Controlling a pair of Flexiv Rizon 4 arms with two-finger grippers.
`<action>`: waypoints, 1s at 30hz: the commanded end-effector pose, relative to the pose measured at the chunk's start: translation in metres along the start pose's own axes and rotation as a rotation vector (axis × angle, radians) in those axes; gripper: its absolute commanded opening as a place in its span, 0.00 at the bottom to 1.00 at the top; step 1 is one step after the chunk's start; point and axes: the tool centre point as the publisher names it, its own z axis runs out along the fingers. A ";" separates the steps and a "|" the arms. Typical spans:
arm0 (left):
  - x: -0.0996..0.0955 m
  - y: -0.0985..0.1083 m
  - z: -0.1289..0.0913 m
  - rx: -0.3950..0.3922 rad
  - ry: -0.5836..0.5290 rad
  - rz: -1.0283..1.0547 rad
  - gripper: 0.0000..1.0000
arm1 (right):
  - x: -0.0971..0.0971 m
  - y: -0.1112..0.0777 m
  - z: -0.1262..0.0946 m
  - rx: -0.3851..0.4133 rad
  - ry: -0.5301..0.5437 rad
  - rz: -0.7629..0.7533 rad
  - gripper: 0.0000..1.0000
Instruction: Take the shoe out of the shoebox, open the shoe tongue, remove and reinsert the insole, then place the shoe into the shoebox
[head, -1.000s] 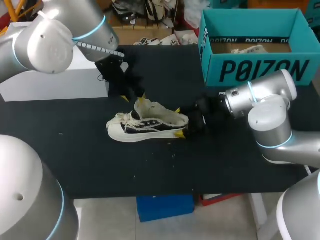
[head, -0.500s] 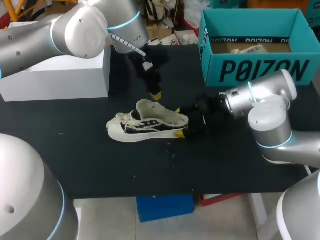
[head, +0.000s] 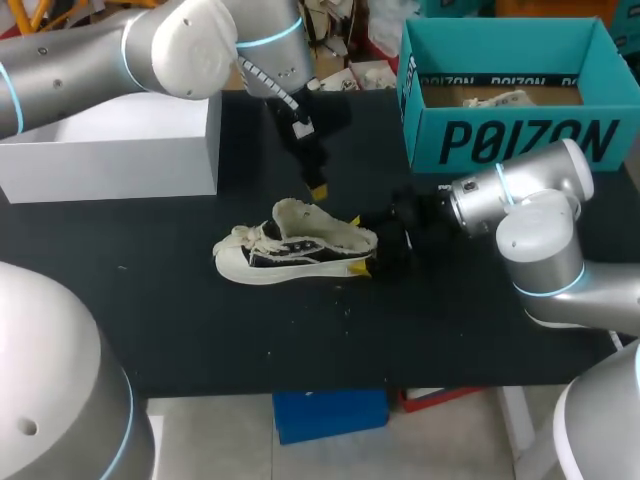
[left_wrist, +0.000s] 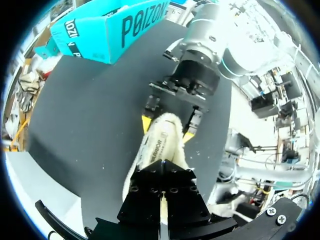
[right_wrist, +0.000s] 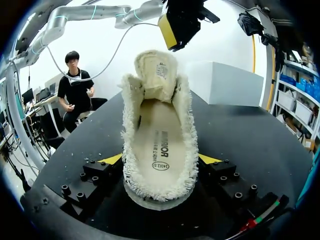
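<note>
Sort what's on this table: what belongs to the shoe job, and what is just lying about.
For the job:
shoe
insole, inside the shoe
teal shoebox, at the far right
right gripper, jaws shut on the shoe's heel
left gripper, above the tongue

Lying about:
white box, at the far left

A plain white box (head: 110, 150) stands flat on the black table (head: 180, 320), on the left side toward the far edge, its right end short of the table's middle. Small pale flecks (head: 347, 303) lie scattered over the dark top, mostly around the middle and toward the front
</note>
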 end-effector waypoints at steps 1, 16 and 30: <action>-0.007 0.011 0.000 0.029 0.086 0.199 0.00 | -0.001 -0.004 0.005 0.000 0.000 0.001 0.00; -0.006 0.012 -0.001 -0.025 0.032 0.214 0.00 | -0.001 -0.004 0.005 0.000 0.000 0.001 0.00; -0.002 0.010 0.018 -0.145 0.153 0.318 0.00 | -0.001 -0.004 0.005 0.000 0.000 0.001 0.00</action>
